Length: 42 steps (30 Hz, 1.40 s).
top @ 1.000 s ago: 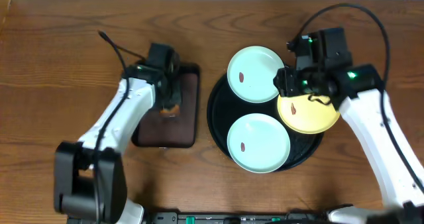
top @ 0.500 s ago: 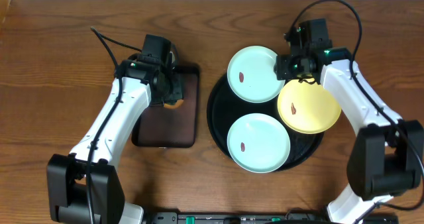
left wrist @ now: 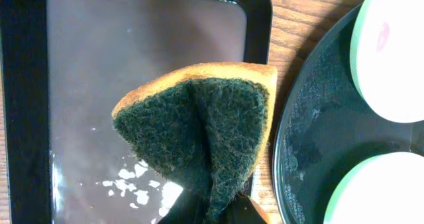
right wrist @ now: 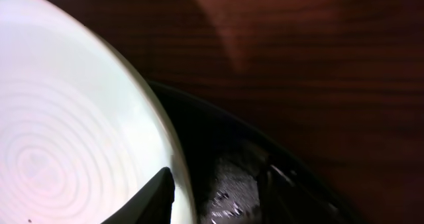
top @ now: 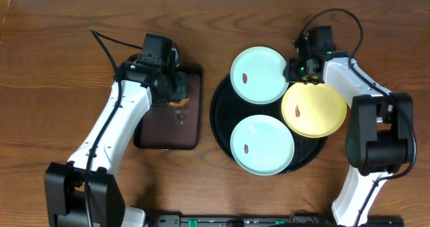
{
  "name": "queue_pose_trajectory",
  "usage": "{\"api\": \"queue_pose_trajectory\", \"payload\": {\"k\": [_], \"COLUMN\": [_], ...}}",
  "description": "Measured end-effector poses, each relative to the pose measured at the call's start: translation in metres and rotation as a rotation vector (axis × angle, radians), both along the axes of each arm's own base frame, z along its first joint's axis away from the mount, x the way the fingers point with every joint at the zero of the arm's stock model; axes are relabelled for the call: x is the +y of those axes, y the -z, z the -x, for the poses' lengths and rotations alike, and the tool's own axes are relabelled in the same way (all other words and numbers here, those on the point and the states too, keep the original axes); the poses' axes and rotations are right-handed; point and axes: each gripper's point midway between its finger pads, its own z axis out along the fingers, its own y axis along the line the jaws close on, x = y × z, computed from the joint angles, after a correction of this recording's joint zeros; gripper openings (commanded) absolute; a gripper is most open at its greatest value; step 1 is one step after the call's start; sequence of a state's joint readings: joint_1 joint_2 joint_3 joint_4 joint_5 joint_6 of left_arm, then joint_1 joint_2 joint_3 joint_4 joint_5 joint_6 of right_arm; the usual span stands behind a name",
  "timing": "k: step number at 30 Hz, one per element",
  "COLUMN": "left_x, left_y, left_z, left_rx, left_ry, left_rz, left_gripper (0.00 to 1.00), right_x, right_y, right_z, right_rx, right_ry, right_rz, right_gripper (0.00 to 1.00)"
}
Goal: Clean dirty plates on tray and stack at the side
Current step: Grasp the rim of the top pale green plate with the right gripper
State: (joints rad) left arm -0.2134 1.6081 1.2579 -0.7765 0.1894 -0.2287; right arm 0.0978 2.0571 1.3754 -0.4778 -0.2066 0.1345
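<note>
Two mint-green plates [top: 259,74] [top: 262,144] and one yellow plate [top: 314,109] lie on the one black tray [top: 220,114]. The left gripper [top: 176,94] clamps one folded sponge [left wrist: 199,124]. The right gripper [top: 297,71] is not yet closed.

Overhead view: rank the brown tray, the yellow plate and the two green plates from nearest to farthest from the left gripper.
From the left gripper, shut on a sponge:
1. brown tray, directly beneath it.
2. upper green plate, to the right, toward the back.
3. lower green plate, to the right, toward the front.
4. yellow plate, farthest right.
</note>
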Motion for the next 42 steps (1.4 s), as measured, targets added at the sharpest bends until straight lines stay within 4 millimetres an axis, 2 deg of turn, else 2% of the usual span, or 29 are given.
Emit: {"api": "queue_pose_trajectory", "payload": {"k": [8,12,13,19,22,29,37,40,42], "left_x": [-0.001,-0.001,-0.002,-0.01,-0.024,-0.066,-0.084,-0.093,-0.104], "left_y": [-0.001,-0.002,-0.002,-0.005,-0.01,-0.021,-0.033,-0.029,-0.014], "left_z": [-0.003,-0.005,-0.005,-0.01,-0.014,-0.02,-0.034,-0.038,-0.037], "left_rx": [-0.015,-0.023,-0.023,-0.049,-0.086,-0.173,-0.255,-0.255,-0.225], "left_ry": [0.0,0.0,0.001,0.018,0.052,0.147,0.111,0.088,0.089], "left_rz": [0.004,0.006,0.007,0.031,0.042,0.082,0.109,0.13,0.134], "left_gripper": [0.07,0.07,0.07,0.07,0.07,0.07,0.07,0.08,0.07], "right_x": [0.008,0.01,0.012,0.021,0.021,0.014,0.003,0.001,0.002], "right_y": [-0.003,0.003,0.006,0.003,0.004,0.006,-0.002,-0.009,-0.015], "right_z": [-0.006,-0.004,-0.002,0.002,0.006,0.03,0.04,0.043,0.044], "right_rx": [-0.031,-0.016,-0.004,0.018,0.035,0.135,0.153,0.144,0.13], "right_ry": [-0.01,-0.015,-0.017,-0.042,-0.04,-0.028,-0.023,-0.032,-0.04], "right_rz": [-0.016,-0.017,-0.02,-0.048,-0.047,-0.018,0.073,0.119,0.146], "right_gripper": [0.25,0.02,0.01,0.01,0.01,0.01,0.01,0.01,0.01]}}
